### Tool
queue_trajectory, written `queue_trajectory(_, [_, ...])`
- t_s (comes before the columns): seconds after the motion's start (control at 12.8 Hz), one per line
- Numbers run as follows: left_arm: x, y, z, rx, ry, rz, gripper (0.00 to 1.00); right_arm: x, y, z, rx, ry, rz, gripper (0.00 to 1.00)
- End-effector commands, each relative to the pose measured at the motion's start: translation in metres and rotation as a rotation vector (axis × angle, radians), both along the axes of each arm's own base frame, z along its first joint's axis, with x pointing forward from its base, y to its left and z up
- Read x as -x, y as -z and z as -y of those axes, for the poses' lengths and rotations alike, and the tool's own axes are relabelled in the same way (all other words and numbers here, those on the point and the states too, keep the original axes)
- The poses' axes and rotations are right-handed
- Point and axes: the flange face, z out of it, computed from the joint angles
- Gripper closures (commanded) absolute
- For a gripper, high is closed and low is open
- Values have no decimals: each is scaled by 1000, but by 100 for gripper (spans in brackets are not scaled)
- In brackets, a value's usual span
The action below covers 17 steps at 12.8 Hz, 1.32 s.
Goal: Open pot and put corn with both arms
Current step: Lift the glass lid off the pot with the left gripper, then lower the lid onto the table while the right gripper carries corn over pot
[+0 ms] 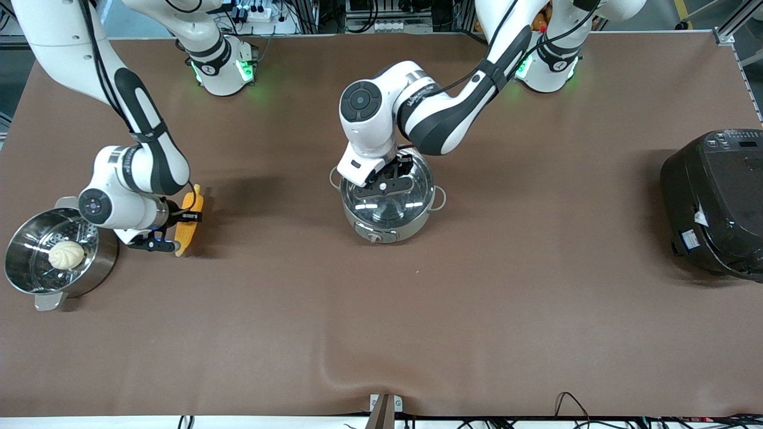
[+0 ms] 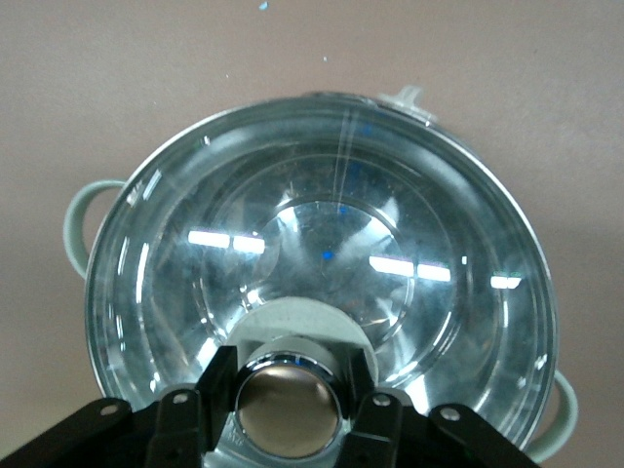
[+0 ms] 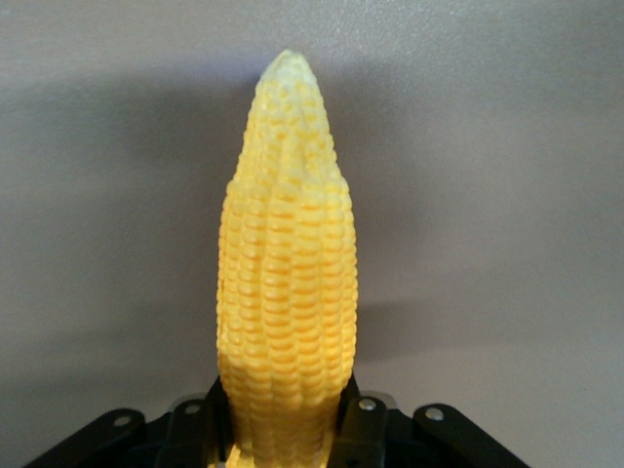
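Front view: we see the round grey pot with loop handles and a front dial sitting mid-worktop on the brown worktop, its clear glass lid on it. The left arm reaches in from its base at the top and its black two-finger left hand is down on the lid. In the left wrist view we see that left hand with a finger on each side of the shiny tan knob, clenched on it; the lid sits flush over the pot.

Toward the right arm's end of the worktop, the yellow-orange tapered corn cob is in the black right hand, just beside the round steel steamer pot with flat tab handles. We cannot tell whether the cob is on the worktop or lifted off it. The right wrist view shows the right hand grasping the corn cob at its thick end, fingers pressed on both sides, tip pointing away from the wrist.

A white bun lies in the steamer pot. A big black rice cooker stands at the left arm's end of the worktop, well apart from the pot.
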Motion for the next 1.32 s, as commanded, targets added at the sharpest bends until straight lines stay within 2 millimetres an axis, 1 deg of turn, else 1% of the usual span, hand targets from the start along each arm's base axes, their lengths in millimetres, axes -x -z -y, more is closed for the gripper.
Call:
queue_trajectory(0.0, [-4,-96,-40,8,-12,38,100,-8,-52,-5,-22,0,13,96])
queue_trajectory(0.08, [-9,-127,-60,17,-10,53,100,-9,-64,-6,-24,-2,26,96])
queue_trajectory(0.16, [-19,-153,-83,28,14,68,100,-12,-78,-11,-28,-13,17,95])
queue_trajectory(0.23, [-30,-176,-110,36,45,78,100,-18,-93,-19,-32,-27,0,94])
queue_trajectory(0.31, [-44,-190,-140,44,72,66,100,-24,-114,-32,-37,-49,-5,94])
queue_trajectory(0.39, [-61,-202,-176,56,106,64,100,-30,-137,-55,-39,-75,0,94])
queue_trajectory(0.47, [-79,-204,-212,81,136,46,100,-34,-157,-92,-48,-110,4,94])
queue_trajectory(0.55, [-94,-200,-239,97,148,27,100,-33,-166,-120,-37,-90,8,94])
queue_trajectory(0.62, [-107,-189,-266,91,147,8,100,-31,-175,-154,-19,-67,26,94])
queue_trajectory(0.7, [-117,-172,-294,85,152,-17,100,-26,-185,-202,5,-44,49,93])
queue_trajectory(0.78, [-124,-157,-317,81,156,-39,100,-17,-196,-254,29,1,73,93])
queue_trajectory(0.86, [-125,-145,-336,79,151,-48,100,-3,-203,-303,45,41,100,93])
queue_trajectory(0.94, [-127,-127,-367,78,136,-58,100,9,-207,-351,58,72,128,93])
queue_trajectory(1.01, [-122,-108,-382,78,133,-59,100,19,-211,-385,62,99,145,93])
queue_trajectory(1.09, [-116,-86,-391,75,124,-53,100,34,-209,-418,62,113,150,93])
queue_trajectory(1.17, [-109,-68,-395,67,125,-47,100,48,-206,-454,46,134,164,93])
queue_trajectory(1.25, [-104,-51,-401,66,119,-38,100,54,-205,-480,18,167,182,93])
